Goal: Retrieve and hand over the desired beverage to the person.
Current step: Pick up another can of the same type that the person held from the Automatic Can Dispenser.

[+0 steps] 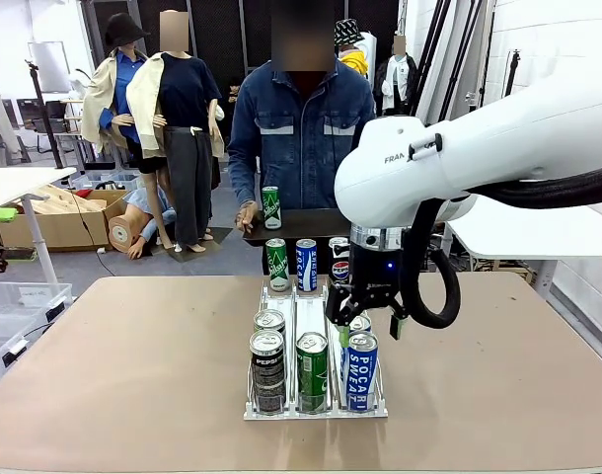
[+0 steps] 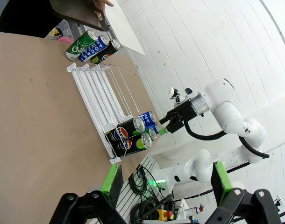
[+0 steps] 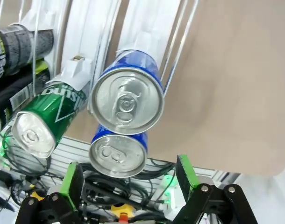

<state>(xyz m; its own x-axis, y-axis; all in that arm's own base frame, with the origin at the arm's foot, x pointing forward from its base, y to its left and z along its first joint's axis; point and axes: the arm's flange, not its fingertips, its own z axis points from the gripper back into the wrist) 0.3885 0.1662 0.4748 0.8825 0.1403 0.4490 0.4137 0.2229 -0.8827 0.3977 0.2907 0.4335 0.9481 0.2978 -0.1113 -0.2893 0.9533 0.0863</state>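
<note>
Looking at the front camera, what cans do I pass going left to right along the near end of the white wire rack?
Black Pepsi can → green soda can → blue Pocari Sweat can.

This is a robotics lab set up in a big, plain hall. A white robot arm [image 1: 498, 138] reaches over a tan surface [image 1: 133, 375] that carries a clear rack [image 1: 308, 308] of cans [image 1: 313, 367], laid out as a test rig. Left of the rack, off the surface, stand cardboard boxes [image 1: 64, 222] and a plastic bin [image 1: 15, 306]. Far behind the rack are dark partitions [image 1: 222, 39], and to its right is a white panelled wall [image 1: 538, 39]. Below the surface edge nearest the rack lie loose cables [image 2: 142, 179] and a yellow box with a red stop button [image 2: 167, 214].
</note>
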